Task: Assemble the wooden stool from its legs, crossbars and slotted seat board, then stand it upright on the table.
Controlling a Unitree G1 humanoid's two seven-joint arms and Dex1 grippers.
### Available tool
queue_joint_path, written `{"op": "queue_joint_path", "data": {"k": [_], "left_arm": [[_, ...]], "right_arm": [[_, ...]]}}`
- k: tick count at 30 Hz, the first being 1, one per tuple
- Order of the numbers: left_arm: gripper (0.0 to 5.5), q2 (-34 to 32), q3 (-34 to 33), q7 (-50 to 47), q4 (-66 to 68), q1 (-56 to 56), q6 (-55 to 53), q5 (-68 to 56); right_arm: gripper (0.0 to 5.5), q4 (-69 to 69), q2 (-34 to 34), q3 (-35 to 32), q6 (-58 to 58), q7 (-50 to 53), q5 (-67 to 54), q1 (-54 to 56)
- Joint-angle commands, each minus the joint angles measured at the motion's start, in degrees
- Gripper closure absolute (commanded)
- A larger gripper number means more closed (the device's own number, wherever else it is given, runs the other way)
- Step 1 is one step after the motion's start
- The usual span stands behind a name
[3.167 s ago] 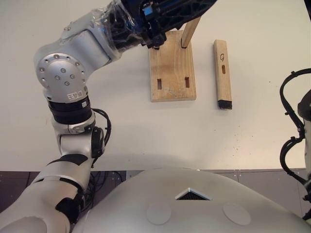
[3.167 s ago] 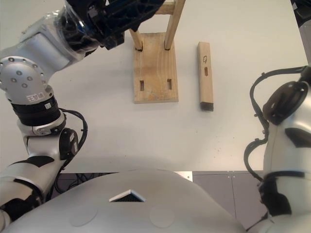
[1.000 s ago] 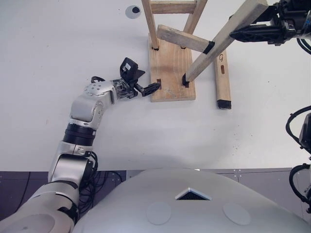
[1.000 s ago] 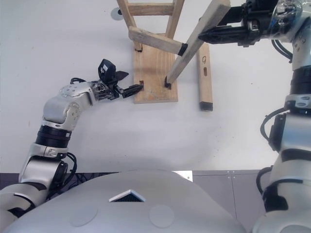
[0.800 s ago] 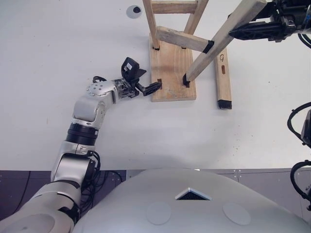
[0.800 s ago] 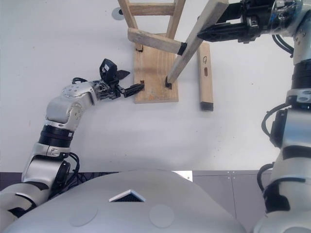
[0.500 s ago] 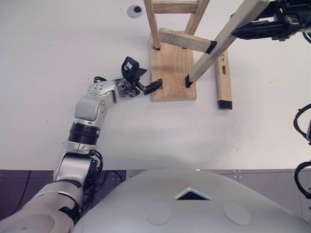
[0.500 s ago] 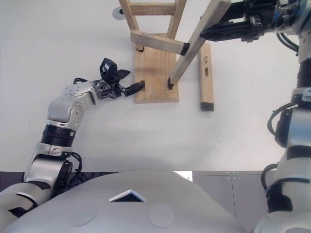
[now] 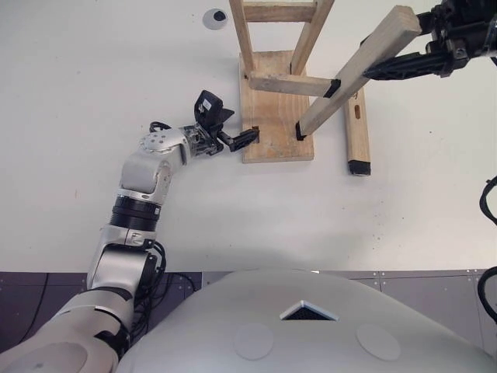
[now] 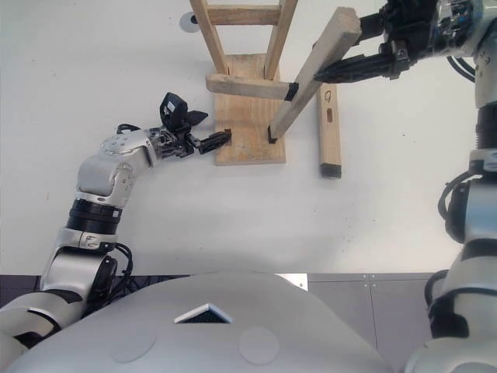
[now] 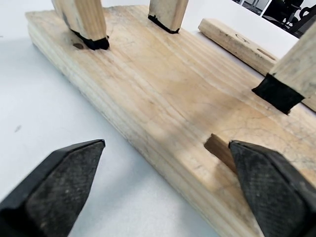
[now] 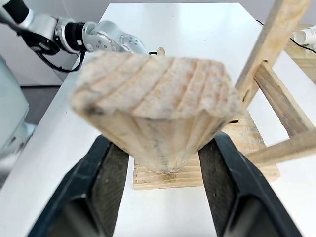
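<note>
Two claws are busy over a half-built stool on the white desk [image 9: 116, 62]. On the left, the left claw [image 9: 242, 138] sits low at the near-left edge of the seat board [image 9: 272, 109], spread wide and gripping nothing. Its fingers [image 11: 59, 182] straddle that edge, one out over the desk, the other over the board's top beside the empty slot [image 11: 219, 148]. My guess is that it is there to stop the board sliding while the other arm pushes, though I cannot tell whether a finger actually presses the wood. The board lies flat, underside up, so legs can go in from above. At its far end the back legs [image 9: 242, 39] stand in their slots, joined by a rung [image 9: 279, 12] higher up. Further right, a crossbar [image 9: 287, 84] hangs level above the board. It is fixed at its right end to the slanted leg [image 9: 349, 74], and its free left end is close to the left back leg. That slanted leg has its black foot at the near-right slot but leans out to the right, so it looks only partly seated. The right claw [image 12: 165, 158] is clenched on the leg's upper end, a finger on either face, high up and right of the board, a good place to lever it upright. Just beside the board's right edge a spare leg [image 9: 357, 132] lies flat, well apart from both claws, likely meant for the empty slot.
</note>
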State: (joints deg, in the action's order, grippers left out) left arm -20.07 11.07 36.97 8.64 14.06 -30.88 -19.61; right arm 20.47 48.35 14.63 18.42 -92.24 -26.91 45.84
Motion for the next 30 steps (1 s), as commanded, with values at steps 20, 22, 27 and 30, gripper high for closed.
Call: {"op": "queue_joint_path", "data": {"k": [20, 22, 27, 30], "left_arm": [[0.89, 1.9, -0.4, -2.5, 2.2, -2.9, -0.5, 3.4], [0.89, 1.9, -0.9, -2.8, 2.1, -3.2, -0.3, 3.5], [0.89, 1.4, -4.6, -4.1, 3.6, -2.7, 1.1, 3.3], [0.89, 0.8, -6.3, -4.3, 4.7, -1.8, 2.0, 3.5]], "right_arm": [[3.47, -6.4, 0.3, 14.2, 11.3, 6.8, 13.3, -10.1], [3.47, -7.9, 0.8, 14.5, 10.6, 7.0, 12.9, -11.8], [3.47, -9.8, 0.1, 10.8, 7.8, 10.0, 10.5, -12.9], [2.78, -8.3, 0.7, 9.7, 5.6, 8.3, 11.2, -11.2]]}}
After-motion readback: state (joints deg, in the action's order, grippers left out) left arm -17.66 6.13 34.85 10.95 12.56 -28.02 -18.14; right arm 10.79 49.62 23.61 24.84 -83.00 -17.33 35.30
